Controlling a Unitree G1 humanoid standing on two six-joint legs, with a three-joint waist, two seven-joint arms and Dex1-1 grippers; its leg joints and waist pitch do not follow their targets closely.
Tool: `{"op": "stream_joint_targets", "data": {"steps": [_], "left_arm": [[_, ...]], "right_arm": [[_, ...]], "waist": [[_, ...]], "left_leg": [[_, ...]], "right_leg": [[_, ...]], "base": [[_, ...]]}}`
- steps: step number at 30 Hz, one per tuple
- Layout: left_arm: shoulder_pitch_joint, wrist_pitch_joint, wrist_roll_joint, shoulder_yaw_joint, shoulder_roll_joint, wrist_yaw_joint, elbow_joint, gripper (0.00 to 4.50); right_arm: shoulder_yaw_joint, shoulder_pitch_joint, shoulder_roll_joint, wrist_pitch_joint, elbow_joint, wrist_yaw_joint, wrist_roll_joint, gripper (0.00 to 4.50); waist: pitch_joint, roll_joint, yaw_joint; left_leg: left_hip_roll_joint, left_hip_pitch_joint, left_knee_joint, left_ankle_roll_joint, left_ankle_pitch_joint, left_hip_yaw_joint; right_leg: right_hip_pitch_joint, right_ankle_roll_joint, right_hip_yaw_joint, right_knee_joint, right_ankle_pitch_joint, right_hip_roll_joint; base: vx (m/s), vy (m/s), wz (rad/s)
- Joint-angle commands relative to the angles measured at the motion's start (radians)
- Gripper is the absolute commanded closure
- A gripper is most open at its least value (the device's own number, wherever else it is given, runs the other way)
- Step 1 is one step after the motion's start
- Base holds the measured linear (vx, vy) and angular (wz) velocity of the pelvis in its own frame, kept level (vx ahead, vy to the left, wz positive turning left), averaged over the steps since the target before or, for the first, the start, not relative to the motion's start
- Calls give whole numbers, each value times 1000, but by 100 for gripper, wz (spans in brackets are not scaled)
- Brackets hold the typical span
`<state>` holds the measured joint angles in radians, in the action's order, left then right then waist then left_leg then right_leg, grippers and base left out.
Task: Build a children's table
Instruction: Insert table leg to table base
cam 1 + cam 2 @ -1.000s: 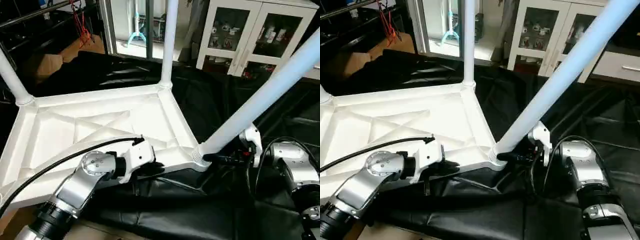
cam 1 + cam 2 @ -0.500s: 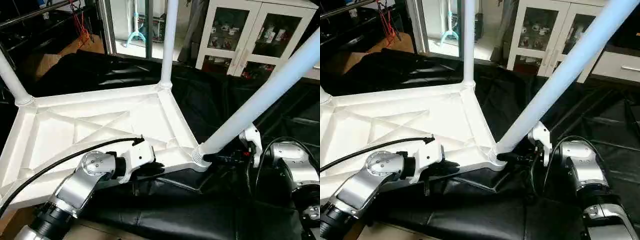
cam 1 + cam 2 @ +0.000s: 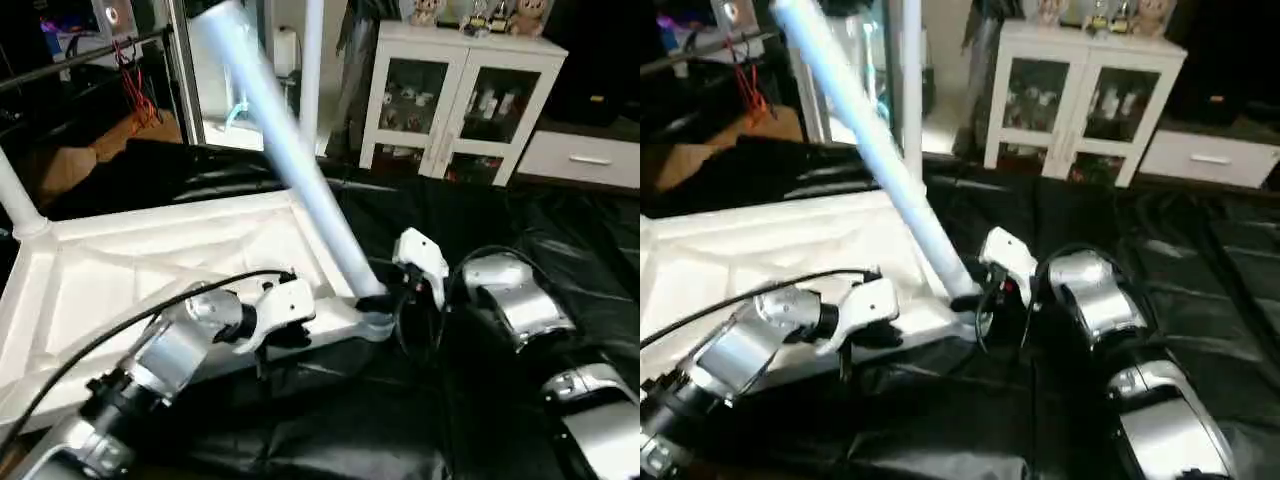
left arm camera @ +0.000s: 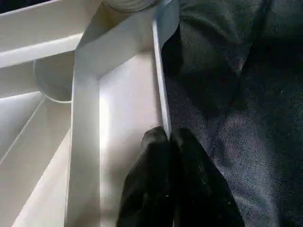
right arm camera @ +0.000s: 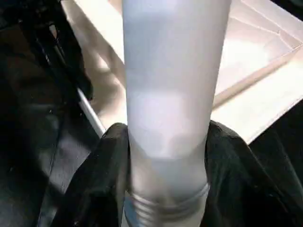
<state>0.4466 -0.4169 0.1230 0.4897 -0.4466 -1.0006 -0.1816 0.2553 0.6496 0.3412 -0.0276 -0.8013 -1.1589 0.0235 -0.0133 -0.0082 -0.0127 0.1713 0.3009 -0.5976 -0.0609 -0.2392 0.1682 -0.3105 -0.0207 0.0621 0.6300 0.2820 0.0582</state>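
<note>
The white tabletop (image 3: 150,270) lies upside down on black cloth, its ribbed underside facing up. One leg (image 3: 18,195) stands in the far left corner socket and another (image 3: 312,70) in the back corner. A third leg (image 3: 290,160) leans steeply up and to the left from the near right corner socket (image 3: 372,320). My right gripper (image 5: 166,130) is shut on this leg just above its threaded end (image 5: 165,208). My left gripper (image 4: 168,137) is shut on the tabletop's thin front rim (image 4: 160,85), close to that same corner.
A white cabinet (image 3: 470,95) with glass doors stands behind, with a metal-framed glass door (image 3: 180,60) to its left. Black cloth (image 3: 560,230) covers the surface around the tabletop. My left arm's cable (image 3: 120,320) arcs over the tabletop.
The leg held by my right gripper has swung from leaning right to leaning left and back. My right arm has turned closer to the corner. The camera has also shifted.
</note>
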Motion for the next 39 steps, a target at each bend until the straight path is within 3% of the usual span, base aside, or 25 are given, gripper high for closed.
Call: {"op": "stream_joint_targets", "data": {"steps": [1,3,4,7,8,9,10,11,12,13,15,16,18,20,22,24,26,30,32,34,35,36,37,38,39], "left_arm": [[36,5,13,5,94,94,-30,450],[37,6,13,-6,99,106,-36,450],[34,10,10,-18,96,111,-35,450],[12,44,-4,-49,79,127,-16,450],[3,64,-14,-62,80,131,-10,450],[0,69,-17,-65,80,132,-8,450],[-7,82,-27,-76,83,132,-2,450],[-11,90,-34,-84,86,131,2,450],[-15,119,-38,-95,91,136,2,450],[-20,141,-52,-114,96,136,10,450],[-24,161,-63,-121,91,124,23,450],[-29,177,-73,-125,84,113,35,423],[-33,182,-100,-146,74,94,53,396],[-36,178,-151,-188,64,64,80,389],[-34,182,-186,-222,60,52,96,352],[-30,175,-223,-255,64,44,111,351],[-21,137,-313,-329,84,39,145,327],[-2,92,-392,-399,110,71,166,303],[48,73,-402,-464,137,172,139,274],[130,87,-343,-524,170,352,69,267],[130,87,-343,-524,170,352,69,257],[205,60,-351,-590,198,482,14,252],[218,54,-355,-602,201,501,5,252],[330,7,-393,-689,225,637,-67,248],[363,1,-399,-705,227,667,-90,248]], "right_arm": [[75,-125,-87,53,-153,75,-86,253],[52,-129,-94,40,-154,92,-69,253],[10,-136,-105,8,-151,128,-37,254],[-154,-161,-138,-67,-117,198,111,256],[-201,-170,-142,-61,-98,207,158,257],[-211,-173,-143,-59,-93,209,167,257],[-234,-180,-143,-64,-78,210,190,258],[-247,-185,-143,-70,-69,210,203,258],[-272,-191,-147,-72,-54,210,223,259],[-307,-197,-154,-68,-25,204,256,259],[-326,-199,-157,-53,0,190,281,260],[-338,-201,-160,-40,18,177,299,260],[-358,-202,-160,-42,49,161,331,260],[-384,-203,-155,-38,107,149,381,260],[-400,-199,-148,-32,147,147,412,261],[-414,-194,-143,-26,176,147,436,261],[-441,-185,-142,-5,236,148,469,261],[-444,-182,-139,-9,286,145,472,261],[-426,-182,-128,-23,350,143,462,261],[-384,-189,-104,-48,418,121,426,261],[-384,-189,-104,-48,418,121,426,261],[-359,-191,-94,-53,457,110,408,261],[-355,-192,-93,-53,464,108,406,261],[-327,-194,-90,-44,523,98,398,262],[-319,-194,-92,-40,537,95,397,262]], "waist": [[19,11,12],[16,10,7],[17,16,4],[11,18,5],[8,16,6],[2,20,8],[2,24,9],[-6,22,10],[-17,28,5],[-18,32,5],[-24,35,-1],[-24,34,0],[-30,40,-2],[-34,41,-3],[-37,37,-5],[-29,32,-3],[-23,34,-6],[-21,37,-17],[-22,36,-23],[-24,34,-26],[-24,34,-28],[-25,33,-29],[-24,27,-28],[-29,31,-32],[-32,31,-33]], "left_leg": [[67,6,92,-8,-426,-39],[66,-2,89,-10,-433,-37],[67,-2,91,-7,-437,-38],[69,11,97,0,-414,-41],[73,24,101,9,-369,-43],[74,30,99,23,-313,-40],[74,33,98,30,-285,-39],[75,40,90,55,-204,-36],[71,45,74,91,-78,-31],[68,50,65,136,-4,-26],[66,54,55,172,54,-25],[66,59,53,201,79,-25],[67,62,46,226,122,-27],[72,63,39,251,194,-29],[73,69,32,269,249,-29],[68,72,32,277,222,-23],[69,72,35,258,157,-20],[69,68,32,242,163,-18],[69,66,30,242,172,-18],[66,65,24,251,196,-19],[66,64,22,256,203,-20],[65,70,21,264,216,-22],[65,70,21,263,213,-20],[63,67,14,256,232,-22],[63,66,12,261,244,-25]], "right_leg": [[-34,-183,-64,-114,368,93],[-40,-171,-67,-120,395,96],[-43,-170,-68,-120,390,96],[-32,-163,-69,-119,354,99],[-24,-178,-65,-110,273,95],[-18,-200,-64,-102,174,94],[-16,-212,-63,-98,135,93],[-10,-234,-61,-88,29,95],[-5,-253,-60,-72,-135,95],[-6,-267,-58,-64,-248,94],[-5,-270,-57,-54,-349,95],[-4,-270,-53,-48,-404,93],[-4,-264,-50,-40,-457,93],[-10,-273,-44,-27,-527,89],[-10,-281,-45,-17,-594,88],[-14,-285,-44,-23,-562,89],[-14,-284,-47,-28,-468,92],[-17,-283,-48,-26,-432,87],[-16,-283,-48,-24,-438,85],[-15,-276,-46,-20,-469,80],[-15,-272,-45,-19,-479,79],[-11,-264,-46,-17,-495,85],[-11,-260,-45,-17,-500,83],[-13,-267,-44,-11,-527,79],[-12,-270,-43,-8,-541,81]], "base": [[0,0,0],[0,0,0],[0,0,0],[0,0,0],[0,0,0],[0,0,0],[0,0,0],[0,0,0],[64,10,5],[54,5,4],[0,0,0],[0,0,0],[0,0,0],[0,0,0],[0,0,0],[0,0,0],[0,0,0],[0,0,0],[0,0,0],[0,0,0],[0,0,0],[0,0,0],[0,0,0],[0,0,0],[0,0,0]]}}
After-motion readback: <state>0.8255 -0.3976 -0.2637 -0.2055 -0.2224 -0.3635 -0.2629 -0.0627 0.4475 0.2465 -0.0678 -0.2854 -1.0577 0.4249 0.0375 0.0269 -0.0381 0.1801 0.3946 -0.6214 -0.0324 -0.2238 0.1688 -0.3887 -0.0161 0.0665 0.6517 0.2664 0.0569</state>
